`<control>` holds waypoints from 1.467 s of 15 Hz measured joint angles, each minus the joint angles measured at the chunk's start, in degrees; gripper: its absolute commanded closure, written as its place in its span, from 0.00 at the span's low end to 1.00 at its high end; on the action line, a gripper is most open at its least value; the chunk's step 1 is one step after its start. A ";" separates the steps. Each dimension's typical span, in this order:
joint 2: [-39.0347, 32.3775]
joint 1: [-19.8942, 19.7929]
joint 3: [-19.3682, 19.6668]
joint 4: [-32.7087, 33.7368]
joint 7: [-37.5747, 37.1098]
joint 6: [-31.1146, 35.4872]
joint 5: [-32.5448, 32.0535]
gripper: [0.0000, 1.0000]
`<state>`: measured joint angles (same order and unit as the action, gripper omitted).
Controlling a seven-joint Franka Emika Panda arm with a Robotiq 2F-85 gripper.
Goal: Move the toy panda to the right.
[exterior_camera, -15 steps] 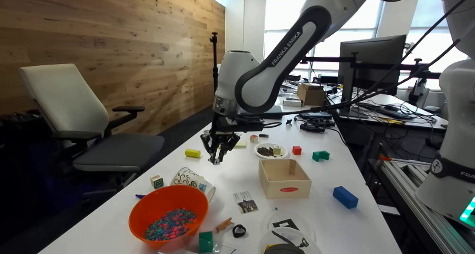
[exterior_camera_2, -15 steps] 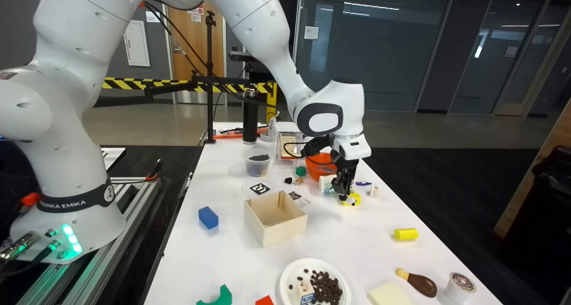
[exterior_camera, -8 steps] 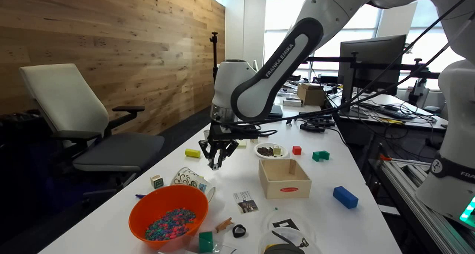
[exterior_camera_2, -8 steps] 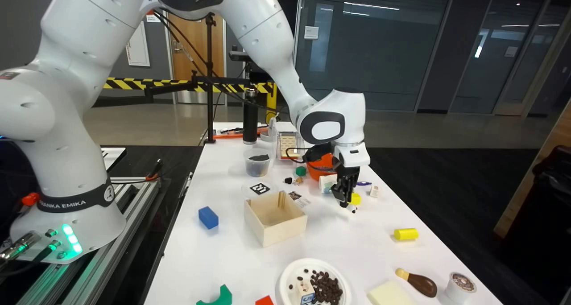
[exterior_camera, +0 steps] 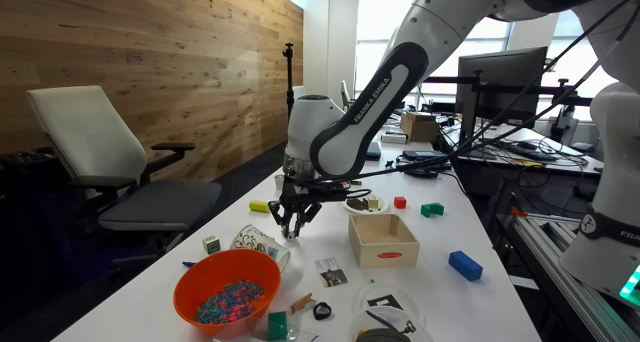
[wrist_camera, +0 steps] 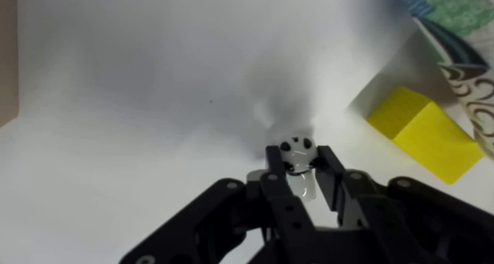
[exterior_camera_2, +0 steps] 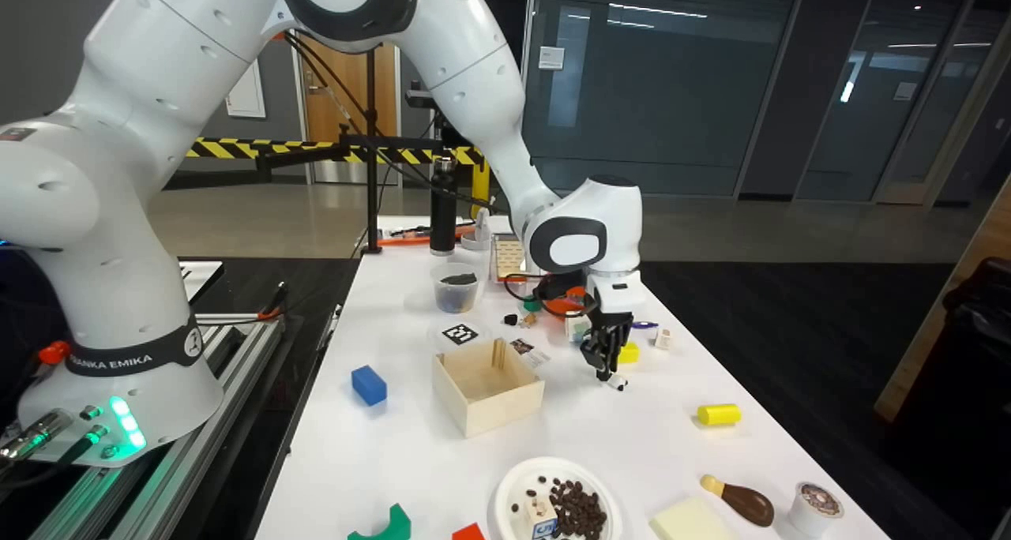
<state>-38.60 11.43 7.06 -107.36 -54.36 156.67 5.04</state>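
The toy panda [wrist_camera: 299,158] is small, glossy white with black patches. In the wrist view it sits between the two fingertips of my gripper [wrist_camera: 298,159], which press on both sides of its head. The panda [exterior_camera: 289,236] shows just below the gripper [exterior_camera: 290,228] in an exterior view. It also shows as a small white and black piece [exterior_camera_2: 618,382] at the tip of the gripper [exterior_camera_2: 605,366], tilted, low over the white table. I cannot tell whether it touches the table. Part of its body is hidden by the fingers.
A yellow block [wrist_camera: 428,136] and a tipped paper cup [exterior_camera: 256,241] lie close beside the gripper. A wooden box [exterior_camera_2: 488,390] stands to one side. An orange bowl [exterior_camera: 227,277], a plate of beans [exterior_camera_2: 513,477] and a yellow cylinder [exterior_camera_2: 719,414] are farther off.
The arm has lowered, bringing the gripper and the panda down closer to the table. The gripper stays shut on the panda. The other objects have not moved.
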 measured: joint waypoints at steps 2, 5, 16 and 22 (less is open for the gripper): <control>-0.25 0.13 0.17 0.01 -0.35 1.08 0.00 0.47; -0.41 0.18 0.24 0.01 -0.44 2.17 0.00 0.35; 7.98 0.08 0.22 -1.94 9.04 -0.01 -0.96 0.00; 22.05 -0.68 -0.67 -7.23 19.82 -15.26 -2.60 0.00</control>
<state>-16.54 10.75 6.39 -114.59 -34.54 141.41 2.44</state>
